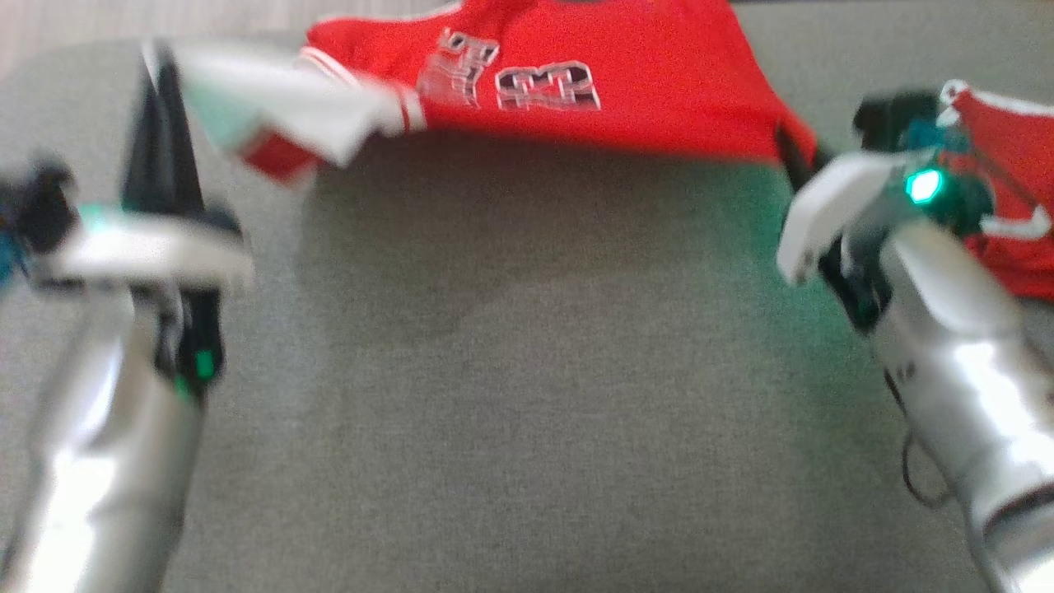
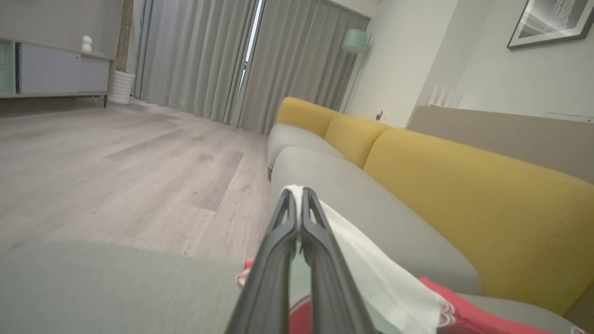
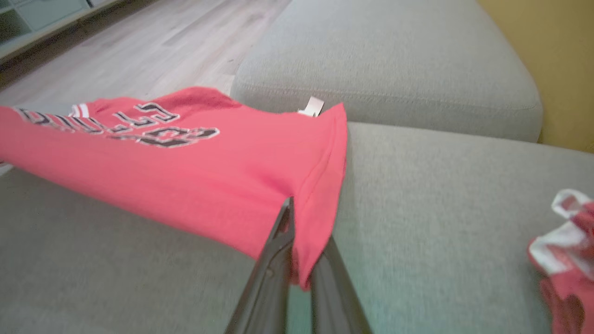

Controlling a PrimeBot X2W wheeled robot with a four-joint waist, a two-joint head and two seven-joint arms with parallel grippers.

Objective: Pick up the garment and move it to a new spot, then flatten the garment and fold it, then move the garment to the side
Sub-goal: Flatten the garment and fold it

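Over the grey seat (image 1: 527, 371), left claw (image 2: 299, 192) and right claw (image 3: 293, 208) pinch the red garment (image 1: 650, 99), its blurred lettering (image 1: 510, 82) possibly numerals.

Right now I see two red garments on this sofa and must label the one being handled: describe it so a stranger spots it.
Above the grey sofa seat, find the red garment held stretched between the left gripper and the right gripper. Unlike the crumpled red-and-white garment lying off to the right, it is spread wide and shows black-and-white lettering.
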